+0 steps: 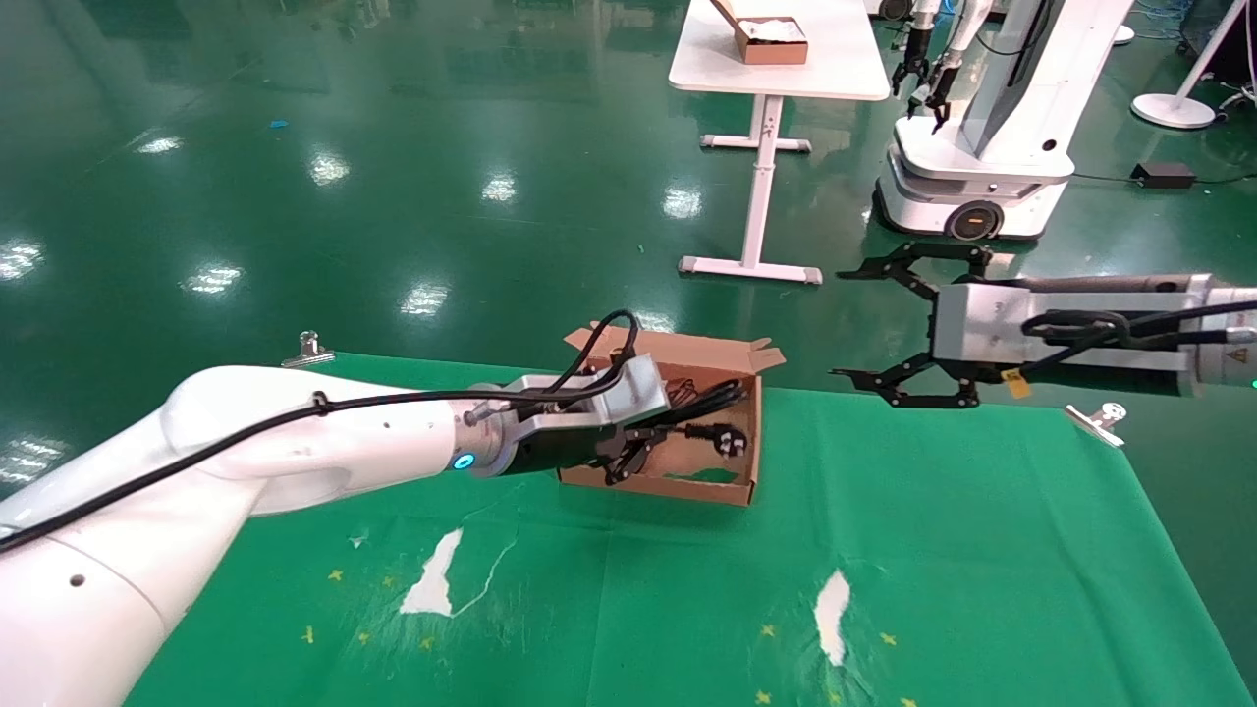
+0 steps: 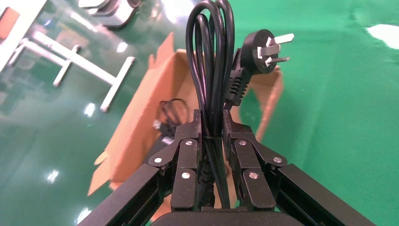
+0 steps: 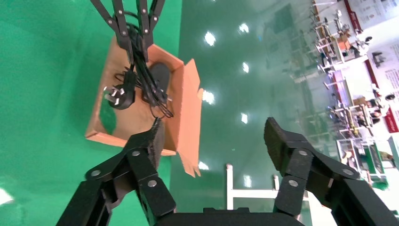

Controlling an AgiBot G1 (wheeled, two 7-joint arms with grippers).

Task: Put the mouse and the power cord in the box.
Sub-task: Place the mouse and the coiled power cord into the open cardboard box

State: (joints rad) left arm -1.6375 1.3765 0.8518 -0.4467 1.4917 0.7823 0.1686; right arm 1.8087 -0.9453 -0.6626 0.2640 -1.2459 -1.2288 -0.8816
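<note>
Clamping the left hand (image 1: 628,454) tight on the power cord (image 2: 210,56), fingers (image 2: 188,141) pressed in on both sides of the bundled loops, nothing else in the grasp. Holding that bundle over the open box (image 1: 754,447), with the loops and the plug (image 2: 264,49) sticking out past the fingertips toward three o'clock in the head view. Not possible to tell whether the plug is touching the bottom of the box.

Probably lowering and letting go, judging by the task. Worth doing slowly:
- Bringing the hand down until the loops are lying below the rim before opening the fingers.
- Keeping the plug inside the wall at three o'clock, since it is reaching close to that side.
- Opening fully and lifting straight up, so that no loop is catching on a finger and trailing out again.
- Avoiding a push against the near wall, the cardboard looking light enough to slide.

Sitting on the green worktop (image 1: 884,550) toward twelve o'clock, by its far edge, the box with flaps standing open along the far side. Already lying inside, the mouse (image 3: 159,74), under the hanging cord, with its thin cable (image 2: 171,113) coiled beside it.

Hovering at three o'clock of the box, well apart from it, the right hand (image 1: 843,324), spread wide and carrying nothing.
</note>
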